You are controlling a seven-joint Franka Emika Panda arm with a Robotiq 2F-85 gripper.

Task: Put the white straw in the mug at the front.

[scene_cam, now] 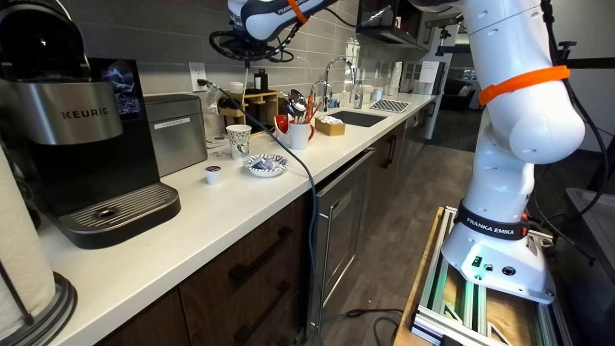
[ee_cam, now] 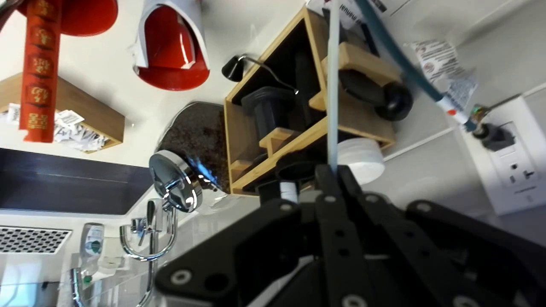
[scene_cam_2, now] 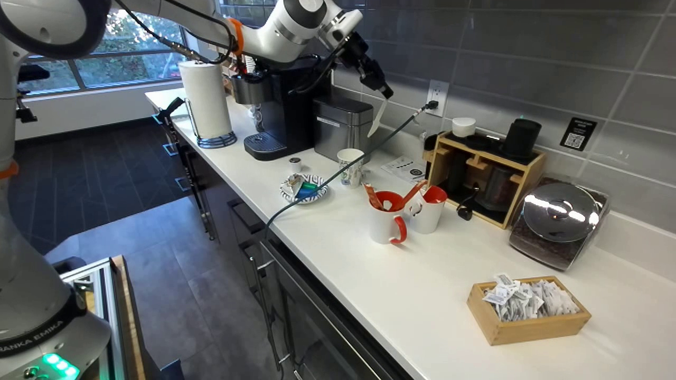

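My gripper (ee_cam: 335, 174) is clamped on one end of the white straw (ee_cam: 333, 94), at the upper middle of the wrist view. I judge it light, slick and slightly bendy, so a snug end hold suits, leaving its far end for the front mug (scene_cam_2: 383, 225), near the centre of an exterior view. Seen small there, the straw may be flat rather than round.

The 2 exterior views face opposite ways along the same counter (scene_cam_2: 428, 279), the wrist view looking closer.
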